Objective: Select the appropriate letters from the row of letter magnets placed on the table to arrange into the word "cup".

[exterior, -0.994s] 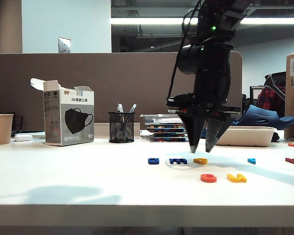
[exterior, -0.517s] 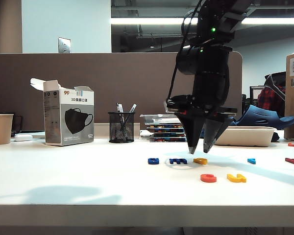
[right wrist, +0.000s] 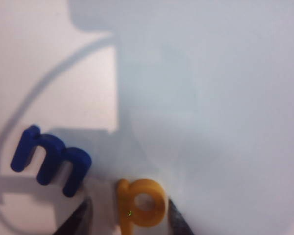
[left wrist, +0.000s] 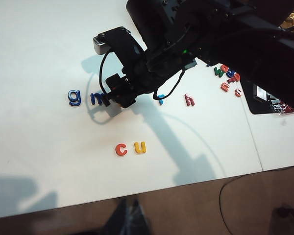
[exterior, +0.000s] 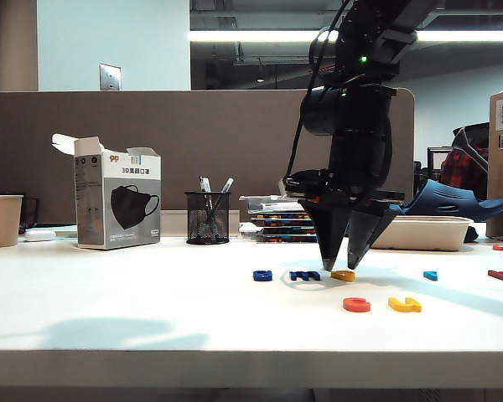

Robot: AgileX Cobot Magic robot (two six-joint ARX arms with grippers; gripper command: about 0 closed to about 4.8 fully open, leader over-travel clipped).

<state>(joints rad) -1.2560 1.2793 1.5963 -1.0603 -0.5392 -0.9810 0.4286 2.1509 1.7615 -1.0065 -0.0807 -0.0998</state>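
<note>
Right gripper (exterior: 340, 267) open astride yellow "p" (right wrist: 139, 204), straddle clear only in wrist view, left gripper shut, tabletop (exterior: 134, 293) front edge bare.

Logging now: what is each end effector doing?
Left end effector: shut, empty and still above the table.
Right end effector: open, fingertips straddling the yellow p on the table.

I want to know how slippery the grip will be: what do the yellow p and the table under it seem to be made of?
The yellow p, lying between the open fingers of the right gripper, looks like moulded plastic: solid colour, rounded edges, a soft sheen. The table looks like a smooth white laminate or coated board, with a faint sheen and crisp shadows; its core cannot be told. The left gripper is in view only in the left wrist picture.
</note>
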